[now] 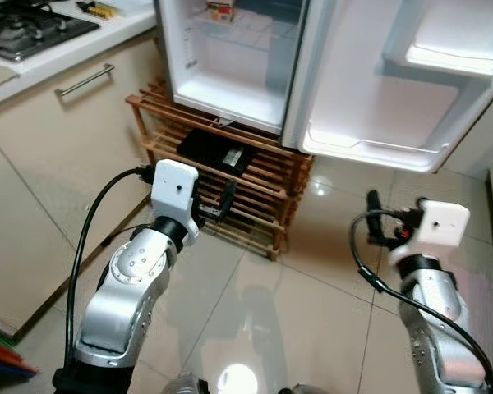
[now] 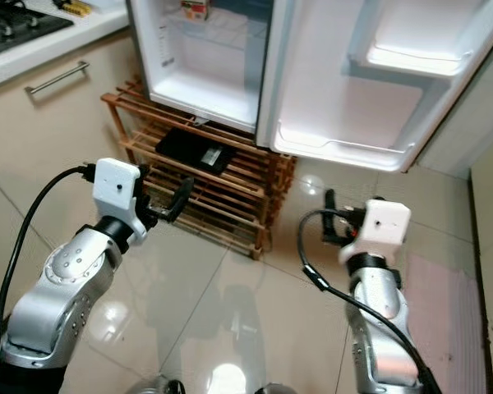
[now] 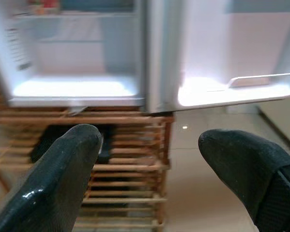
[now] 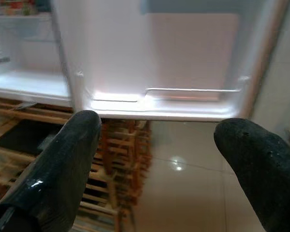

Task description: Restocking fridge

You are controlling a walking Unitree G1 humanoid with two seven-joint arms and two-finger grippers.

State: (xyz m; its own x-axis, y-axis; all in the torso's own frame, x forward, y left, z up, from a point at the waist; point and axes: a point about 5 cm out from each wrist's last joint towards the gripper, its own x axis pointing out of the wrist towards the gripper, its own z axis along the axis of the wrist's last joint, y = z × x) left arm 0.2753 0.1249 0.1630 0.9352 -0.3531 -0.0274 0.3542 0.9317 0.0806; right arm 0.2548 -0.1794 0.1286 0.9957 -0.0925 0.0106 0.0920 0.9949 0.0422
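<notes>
we see a gas hob [image 1: 29, 31] on the surface [image 1: 107, 29] far left of the fridge [image 1: 230, 61], with a cabinet handle [image 1: 84, 80] below it. our left hand [image 3: 145, 179] hangs empty with its fingers [image 3: 58, 179] spread apart, low in front of the fridge and just below its open compartment. the fridge stands on a wooden rack [image 1: 230, 185], and a flat black object [image 1: 216, 152] lies on the rack under it. a small carton [image 1: 220, 10] sits on a shelf high inside the fridge, well beyond both hands. right of the compartment the fridge door [image 1: 394, 82] stands wide open. our right hand [image 4: 169, 164], also empty and spread, hovers over the tiled floor [image 1: 312, 279] below that door.
</notes>
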